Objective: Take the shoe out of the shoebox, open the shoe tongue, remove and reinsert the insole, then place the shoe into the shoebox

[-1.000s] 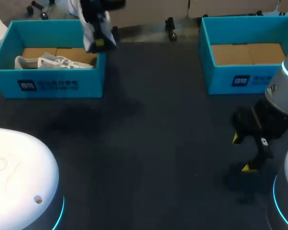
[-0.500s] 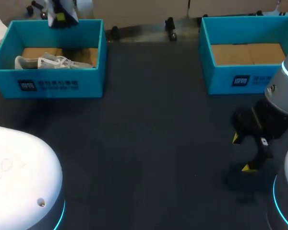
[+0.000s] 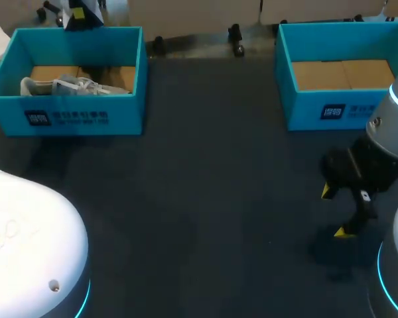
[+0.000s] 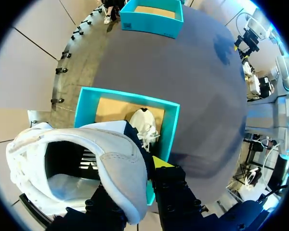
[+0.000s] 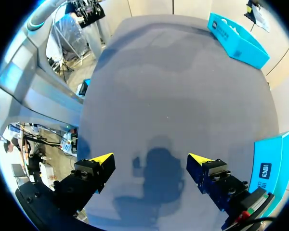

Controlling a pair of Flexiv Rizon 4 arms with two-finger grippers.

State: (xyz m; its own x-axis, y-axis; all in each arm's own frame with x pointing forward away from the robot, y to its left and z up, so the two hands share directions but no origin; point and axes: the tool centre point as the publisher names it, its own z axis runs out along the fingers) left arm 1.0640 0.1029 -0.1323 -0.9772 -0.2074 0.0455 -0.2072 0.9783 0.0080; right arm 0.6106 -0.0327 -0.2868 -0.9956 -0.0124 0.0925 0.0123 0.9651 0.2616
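Jaws of left gripper (image 4: pixel 151 166) are clamped on the shoe (image 4: pixel 86 159) above the box (image 4: pixel 171 130); right gripper (image 5: pixel 149 160) is held wide, empty; return to the box is judged underway; lowering into the box is required next

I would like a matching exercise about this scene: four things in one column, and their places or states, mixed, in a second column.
1. lifted shoe
2. second shoe
3. right shoebox
4. right gripper

A. fingers open above the table
B. lies in the left shoebox
C. only bare cardboard inside
D. held by the left gripper

Pairs: 1-D, 2-B, 3-C, 4-A.
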